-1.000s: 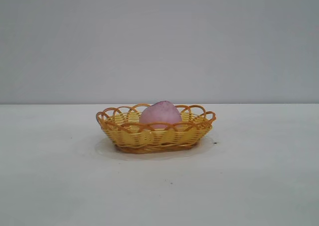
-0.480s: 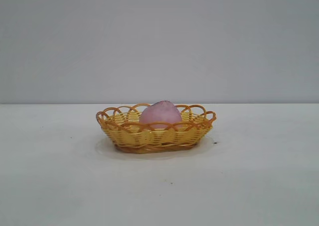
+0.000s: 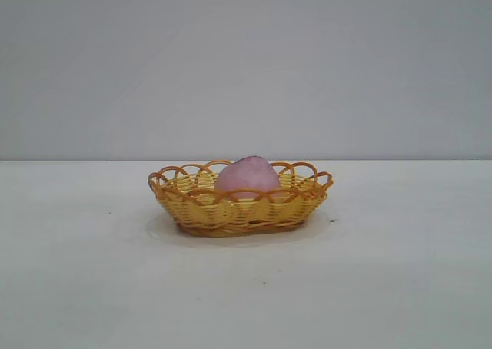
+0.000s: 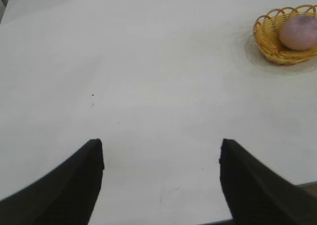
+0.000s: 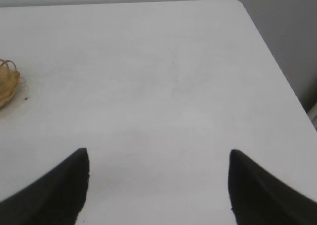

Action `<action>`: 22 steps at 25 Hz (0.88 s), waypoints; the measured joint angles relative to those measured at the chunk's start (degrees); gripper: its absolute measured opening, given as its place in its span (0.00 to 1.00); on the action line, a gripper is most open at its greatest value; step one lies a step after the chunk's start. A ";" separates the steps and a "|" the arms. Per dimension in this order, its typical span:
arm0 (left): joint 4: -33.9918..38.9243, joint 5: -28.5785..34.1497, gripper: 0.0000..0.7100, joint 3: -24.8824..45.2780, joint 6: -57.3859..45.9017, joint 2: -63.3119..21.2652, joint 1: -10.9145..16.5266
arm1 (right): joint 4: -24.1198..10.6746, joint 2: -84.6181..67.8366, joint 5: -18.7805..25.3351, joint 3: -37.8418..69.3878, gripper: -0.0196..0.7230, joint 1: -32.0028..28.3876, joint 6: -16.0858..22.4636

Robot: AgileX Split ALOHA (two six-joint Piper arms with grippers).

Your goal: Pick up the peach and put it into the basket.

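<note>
One peach point(image 3: 247, 174) sits inside the basket point(image 3: 240, 211) on a plain white table point(image 3: 384, 287).

Behind the table stands a bare grey wall point(image 3: 246, 64), and the tabletop carries only a few small dark specks and a faint ring around the basket's base. The peach rests in the middle of the yellow weave, its rounded top rising above the orange-brown scalloped rim. Neither arm appears in the exterior view. The left gripper point(image 4: 161, 155) hangs above bare table well apart from the basket, its dark fingers point(image 4: 74, 180) spread wide and grasping nothing. The right gripper point(image 5: 158, 160) is likewise raised over bare tabletop near a rounded table corner, fingers point(image 5: 257, 185) spread wide and empty, with only the basket's edge showing far off in its wrist view.
</note>
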 joint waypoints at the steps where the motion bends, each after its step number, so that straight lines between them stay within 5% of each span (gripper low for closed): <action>1: 0.00 0.00 0.66 0.00 0.00 0.00 0.00 | 0.00 0.00 0.00 0.00 0.71 0.09 0.00; 22: 0.00 0.00 0.66 0.00 0.00 0.00 0.00 | 0.00 0.00 0.00 0.00 0.71 0.87 0.00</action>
